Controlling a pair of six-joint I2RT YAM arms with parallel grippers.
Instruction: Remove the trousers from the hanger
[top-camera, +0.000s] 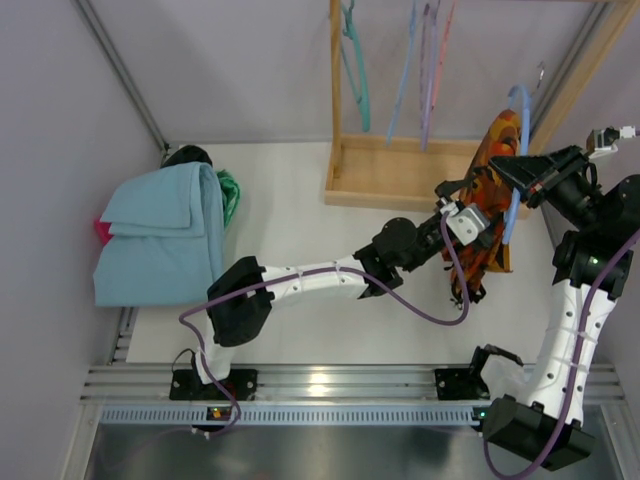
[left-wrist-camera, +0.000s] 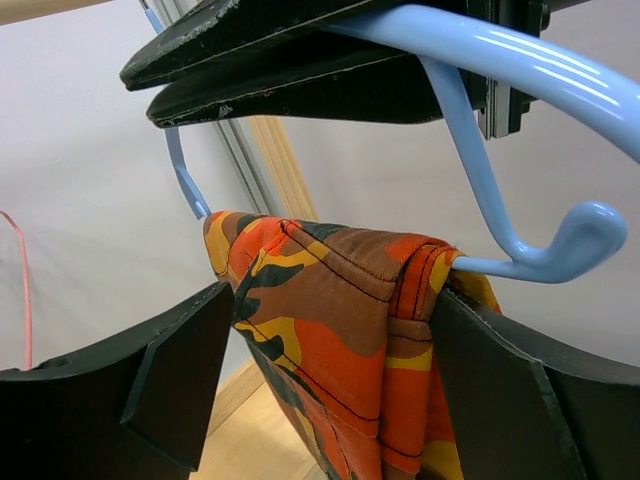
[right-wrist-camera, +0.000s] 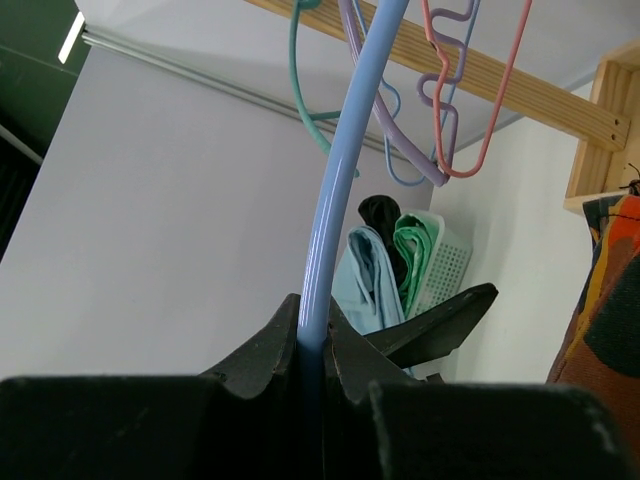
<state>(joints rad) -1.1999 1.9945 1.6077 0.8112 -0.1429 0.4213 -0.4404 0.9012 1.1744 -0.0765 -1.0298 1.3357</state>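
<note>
Left pincer (left-wrist-camera: 330, 375) spread, straddling the trousers (left-wrist-camera: 340, 330) draped over the hanger (left-wrist-camera: 520, 250), looks set to pinch and pull them off, while right pincer (right-wrist-camera: 313, 335) clamps the hanger to steady it.

**Camouflage trousers (top-camera: 497, 140) draped over a pale blue hanger (top-camera: 522, 110)**
Trousers orange, yellow and dark-patched, a stitched seam along the fold; cloth bunched over the hanger's lower bar, just beside its upturned end knob; both halves fall straight down; hanger glossy plastic, thin and curved, up above the table's (top-camera: 300, 200) far right side.
</note>
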